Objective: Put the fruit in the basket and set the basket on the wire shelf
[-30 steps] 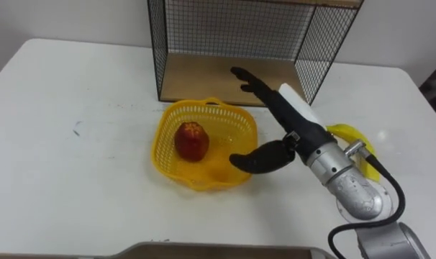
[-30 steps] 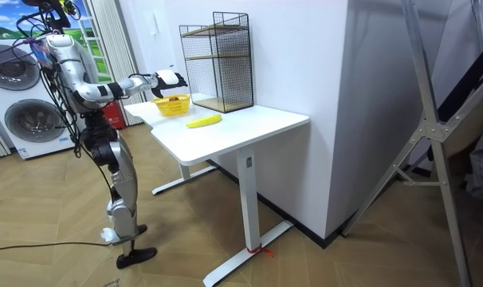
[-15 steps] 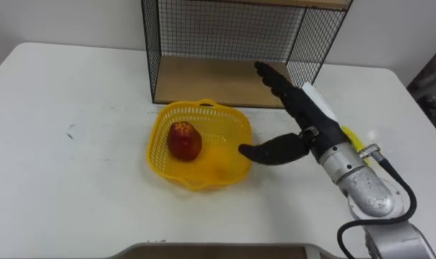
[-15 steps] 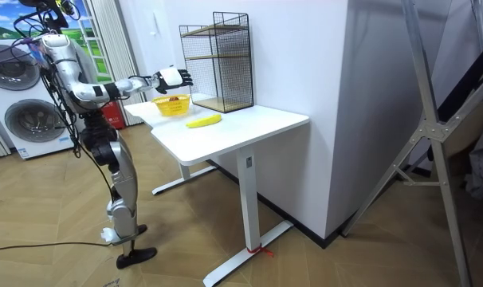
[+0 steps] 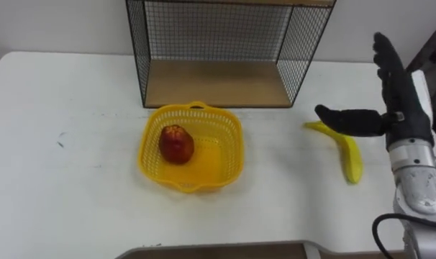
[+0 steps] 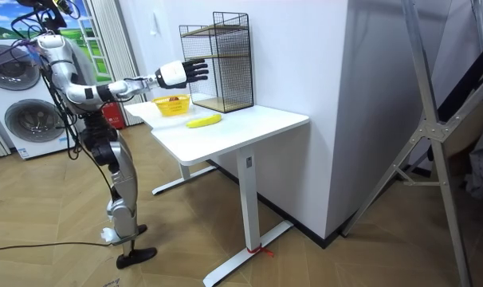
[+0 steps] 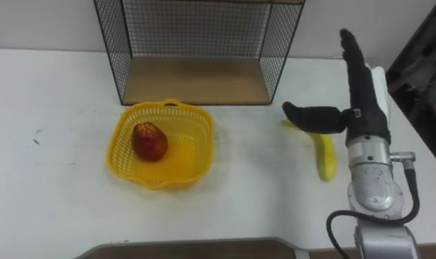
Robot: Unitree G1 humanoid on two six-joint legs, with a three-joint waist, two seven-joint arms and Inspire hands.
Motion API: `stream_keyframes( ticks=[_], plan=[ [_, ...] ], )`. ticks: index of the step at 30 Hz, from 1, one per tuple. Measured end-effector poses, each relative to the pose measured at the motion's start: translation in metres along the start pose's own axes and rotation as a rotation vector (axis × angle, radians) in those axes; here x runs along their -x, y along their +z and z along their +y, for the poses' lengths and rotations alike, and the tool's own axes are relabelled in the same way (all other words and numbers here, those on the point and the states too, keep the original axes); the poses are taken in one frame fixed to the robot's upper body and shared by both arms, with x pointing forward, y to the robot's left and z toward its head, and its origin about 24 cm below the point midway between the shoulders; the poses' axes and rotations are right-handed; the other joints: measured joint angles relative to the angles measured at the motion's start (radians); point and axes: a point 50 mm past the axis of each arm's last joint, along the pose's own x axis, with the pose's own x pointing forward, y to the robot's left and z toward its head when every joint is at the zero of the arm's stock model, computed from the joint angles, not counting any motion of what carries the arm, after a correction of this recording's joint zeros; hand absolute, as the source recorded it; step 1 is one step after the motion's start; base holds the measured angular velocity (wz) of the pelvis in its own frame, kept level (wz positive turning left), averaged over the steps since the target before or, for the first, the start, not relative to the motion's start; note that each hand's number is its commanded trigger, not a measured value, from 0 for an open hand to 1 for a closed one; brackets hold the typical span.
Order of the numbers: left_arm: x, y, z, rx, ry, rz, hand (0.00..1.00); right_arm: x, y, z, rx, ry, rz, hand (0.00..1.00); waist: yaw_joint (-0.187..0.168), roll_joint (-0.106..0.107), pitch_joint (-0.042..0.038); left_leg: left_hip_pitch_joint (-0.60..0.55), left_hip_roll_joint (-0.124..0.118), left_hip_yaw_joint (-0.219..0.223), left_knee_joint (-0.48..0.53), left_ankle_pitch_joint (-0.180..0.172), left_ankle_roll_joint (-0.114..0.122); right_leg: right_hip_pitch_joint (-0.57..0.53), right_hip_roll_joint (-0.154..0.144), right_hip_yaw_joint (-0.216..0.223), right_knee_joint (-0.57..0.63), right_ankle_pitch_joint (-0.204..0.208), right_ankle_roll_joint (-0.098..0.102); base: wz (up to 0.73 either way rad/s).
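A yellow plastic basket point(image 5: 193, 176) point(image 7: 119, 162) sits on the white table point(image 5: 67, 180) in front of the wire shelf point(image 5: 225, 43) point(image 7: 196, 39). Inside it, at the left, lies a red apple point(image 5: 176, 143) point(image 7: 150, 140). A yellow banana point(image 5: 350, 158) point(image 7: 324, 156) lies on the table to the right of the basket. My right hand point(image 5: 398, 93) point(image 7: 362, 86) is open, raised above the banana's far end with straight fingers and the thumb stretched left; it holds nothing. In the room view the right hand point(image 6: 183, 72) is held out above the table near the shelf point(image 6: 221, 60).
The shelf has a wooden floor point(image 5: 214, 83) and black mesh walls, open toward me. Bare tabletop lies left of the basket and in front of it. The room view shows washing machines point(image 6: 22, 112) behind me.
My right hand has risen and swung right, from beside the basket to above the banana. The camera has shifted, so the basket and shelf sit further left in the picture.
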Motion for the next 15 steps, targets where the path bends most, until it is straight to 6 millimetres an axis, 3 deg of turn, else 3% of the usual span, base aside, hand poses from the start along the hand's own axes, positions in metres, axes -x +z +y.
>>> stream_keyframes(
  ticks=[6, 15],
  plan=[
    [0.000, 0.000, 0.002, -0.004, 0.020, 0.014, 0.00, 0.002, -0.028, -0.008, 0.007, -0.083, 0.132, 0.00, -0.008, -0.014, 0.0029, 0.003, -0.003, -0.001, -0.003, 0.000, 0.000, 0.003, -0.001, 0.002, 0.000, -0.001, 0.001, -0.01],
    [0.000, 0.000, 0.004, 0.001, 0.021, 0.035, 0.00, -0.007, -0.042, -0.011, 0.049, -0.117, 0.213, 0.00, 0.002, -0.015, 0.0017, -0.003, -0.002, -0.001, -0.001, 0.000, 0.001, -0.008, -0.001, -0.001, 0.003, -0.001, 0.001, 0.00]
  ],
)
